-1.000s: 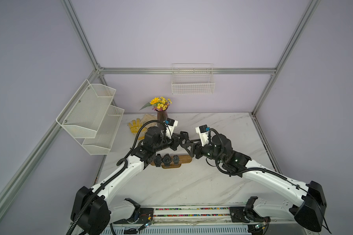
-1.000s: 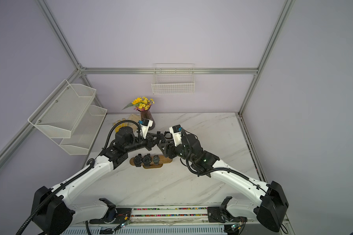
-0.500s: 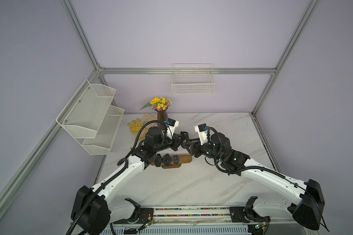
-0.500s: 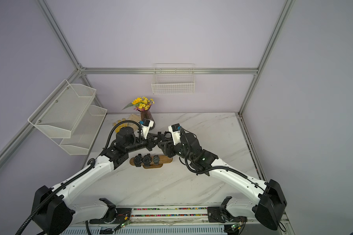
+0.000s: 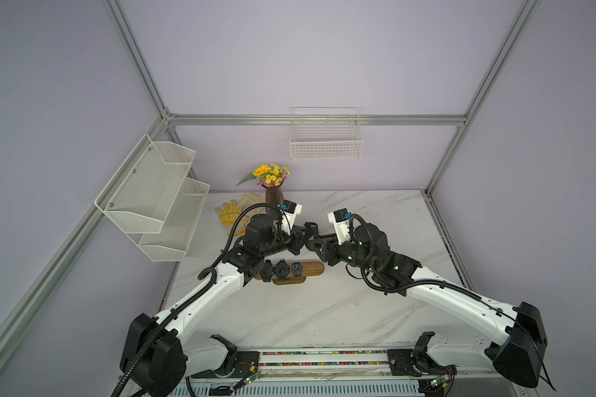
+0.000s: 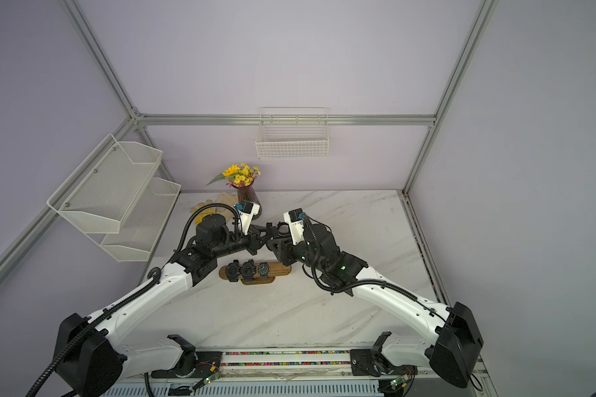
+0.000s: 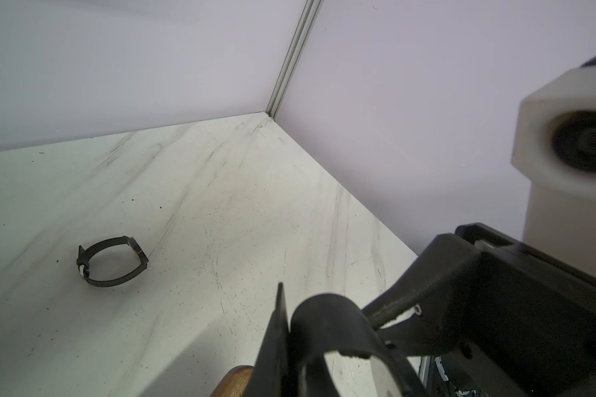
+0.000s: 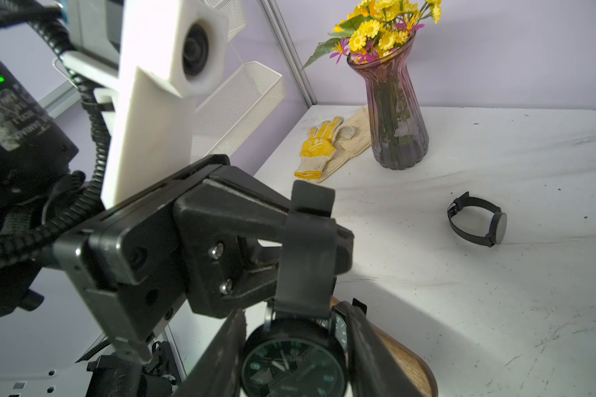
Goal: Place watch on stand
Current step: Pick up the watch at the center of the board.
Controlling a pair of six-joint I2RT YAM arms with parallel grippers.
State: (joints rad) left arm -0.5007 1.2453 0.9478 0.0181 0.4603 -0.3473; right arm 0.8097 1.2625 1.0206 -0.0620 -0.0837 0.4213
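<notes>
"At the left end of the stand (image 5: 312, 268), what is in place?"

"Three dark watches (image 5: 282, 269) sit side by side on the bar, from its left end to about the middle. I judge that part done."

"State of your left gripper?"

"My left gripper (image 5: 301, 237) hangs near the stand, on its far side as seen in both top views. Its fingers are pressed together on the strap of a fourth watch (image 8: 293, 364). That watch is raised off the table, its dial turned toward my right wrist camera. It is not on the bar."

"And the right gripper?"

"My right gripper (image 8: 295, 330) faces the left one across the watch. Its fingers (image 8: 369, 350) stand apart, one on each side of the case. I cannot tell whether they press on it."

"The right end of the stand?"

"Bare wood, with room for a watch. My judgement is that the fourth watch has to go over that end, and that step is not yet done."

"Anything else outstanding?"

"One slim black watch (image 7: 112, 261) lies on the marble table (image 7: 221, 206), well apart from the stand and from both grippers. If it counts, two placements remain; otherwise one."
</notes>
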